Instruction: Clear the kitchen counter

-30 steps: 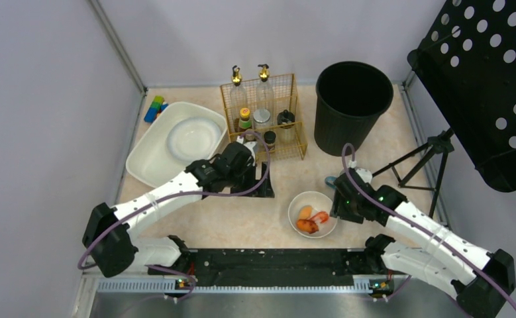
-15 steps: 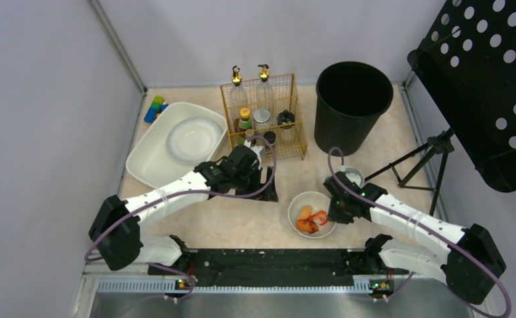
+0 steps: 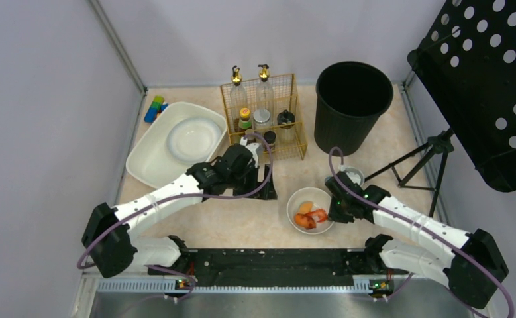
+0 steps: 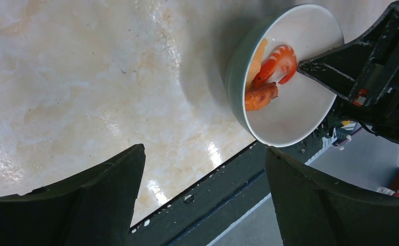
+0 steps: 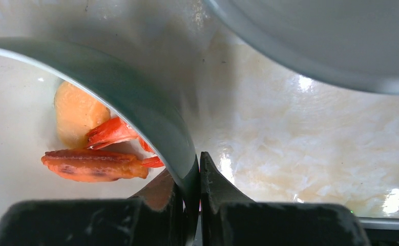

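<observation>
Right gripper (image 5: pixel 192 171): clamped on rim of bowl (image 5: pixel 135 107); shrimp (image 5: pixel 112 132) lay inside.
Left gripper (image 4: pixel 205 154): spread wide, held nothing, hung over kitchen counter (image 4: pixel 84 77).

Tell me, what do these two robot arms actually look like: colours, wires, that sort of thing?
They are a matching pair. The left arm and right arm are slim white tubes linked by chunky black joints. A thin purple cable loops loosely along each. The left gripper and right gripper are matte black, each with two blunt wedge-shaped fingers. No logos are visible.
</observation>
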